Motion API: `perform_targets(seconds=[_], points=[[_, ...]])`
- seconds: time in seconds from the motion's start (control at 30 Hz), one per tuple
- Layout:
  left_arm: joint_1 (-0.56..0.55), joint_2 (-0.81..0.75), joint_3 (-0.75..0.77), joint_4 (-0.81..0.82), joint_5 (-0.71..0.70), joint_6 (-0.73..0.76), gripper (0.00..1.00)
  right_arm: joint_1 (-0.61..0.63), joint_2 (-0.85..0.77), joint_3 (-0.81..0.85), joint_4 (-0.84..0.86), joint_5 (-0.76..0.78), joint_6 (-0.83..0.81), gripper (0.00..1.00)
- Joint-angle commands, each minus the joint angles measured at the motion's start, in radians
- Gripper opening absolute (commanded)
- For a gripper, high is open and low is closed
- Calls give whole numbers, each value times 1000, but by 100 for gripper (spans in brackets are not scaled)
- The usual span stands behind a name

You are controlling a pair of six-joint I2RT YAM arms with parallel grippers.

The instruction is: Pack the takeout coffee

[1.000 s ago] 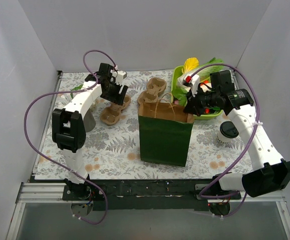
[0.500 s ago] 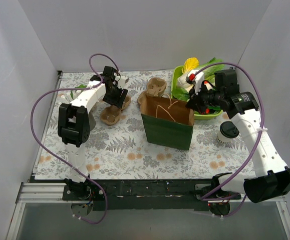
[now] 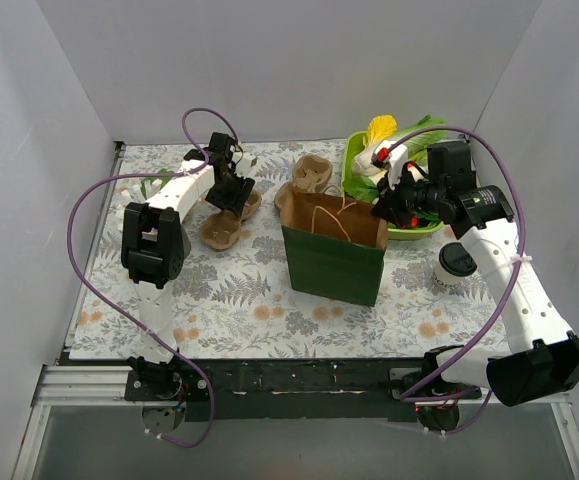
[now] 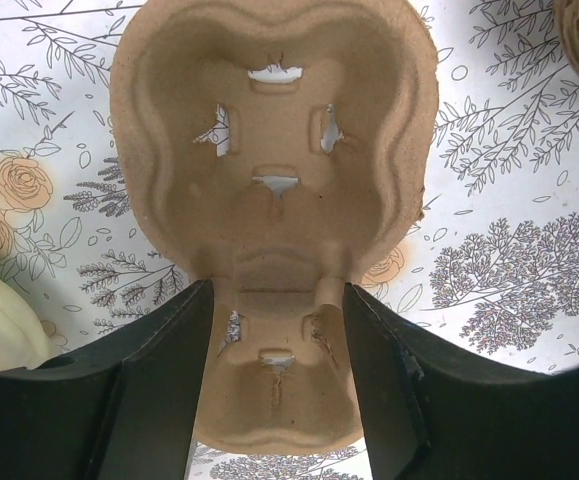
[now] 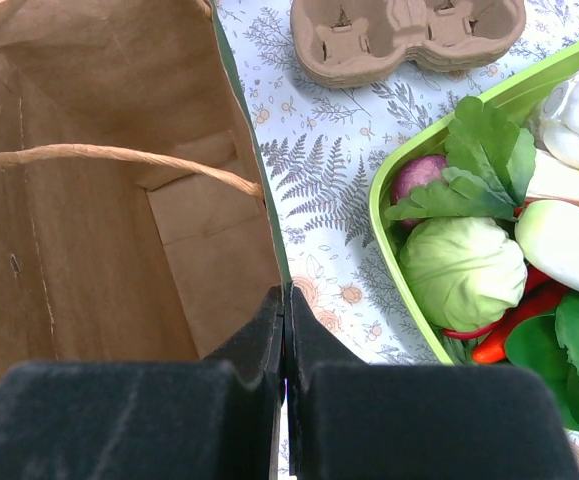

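Note:
The takeout coffee point(image 3: 457, 262), a white cup with a black lid, stands at the right of the table, to the right of the green paper bag point(image 3: 334, 268). My right gripper point(image 3: 384, 212) is shut on the bag's right rim; in the right wrist view the fingers point(image 5: 286, 295) pinch the bag's edge point(image 5: 269, 215), and the open bag shows a bare brown inside. My left gripper point(image 3: 231, 190) is down on a brown two-cup carrier point(image 3: 231, 215). In the left wrist view its fingers point(image 4: 277, 285) stand part open around the carrier's point(image 4: 269, 130) narrow middle.
A second cardboard carrier point(image 3: 304, 180) lies behind the bag and also shows in the right wrist view point(image 5: 409, 30). A green tray point(image 3: 414, 233) of vegetables sits at the back right, close to my right gripper, and its rim shows in the right wrist view point(image 5: 389, 240). White walls enclose the table.
The bag has moved only a little, still held by my right gripper. My left gripper has dropped onto the carrier.

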Motion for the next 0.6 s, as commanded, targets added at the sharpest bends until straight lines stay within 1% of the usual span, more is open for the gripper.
perform_targets(seconds=[0.0,0.2,0.57], points=[[-3,-30,32,-9,-21,-4,54,-4,-23,-9,31,6,10,1],[-3,-29,7,-14,-15,-2,53,-4,-26,-18,37,2,10,1],[-2,-12,6,-26,-19,-7,51,-4,-27,-27,50,5,13,1]])
